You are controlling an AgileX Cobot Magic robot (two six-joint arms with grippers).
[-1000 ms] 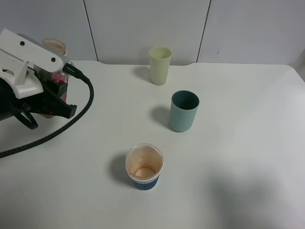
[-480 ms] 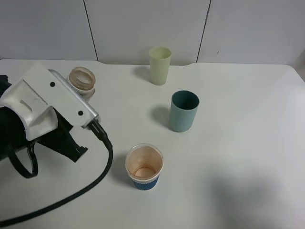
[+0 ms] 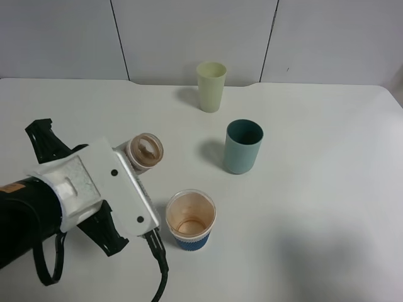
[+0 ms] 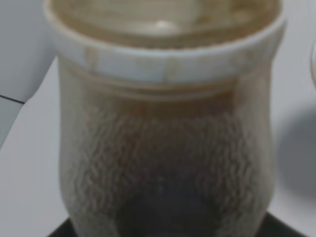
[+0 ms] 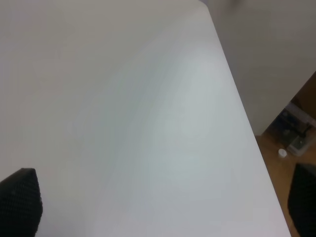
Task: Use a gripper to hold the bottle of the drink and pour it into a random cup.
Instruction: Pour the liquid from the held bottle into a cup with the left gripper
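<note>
In the exterior high view, the small clear plastic bottle of dark brown drink is carried tilted above the white table. Its body is hidden under the white bracket of the bulky black left gripper, which is judged to be clamped on it. The wide capless neck lies near the short cup with the dark blue ribbed sleeve but not over it. If more tilt were given here, the drink would be spilled on the table. The black cable hangs just beside that cup and could knock it. The taller teal cup and the pale yellow-green cup stand well apart. An orange label is seen on the arm, but its writing cannot be read.

In the left wrist view, the bottle fills the picture. Foam is seen on the drink below the neck, so a sudden rush through the wide mouth is to be feared. No label is shown.

In the right wrist view, the right gripper is seen spread apart over bare table, holding nothing. No writing is visible.
</note>
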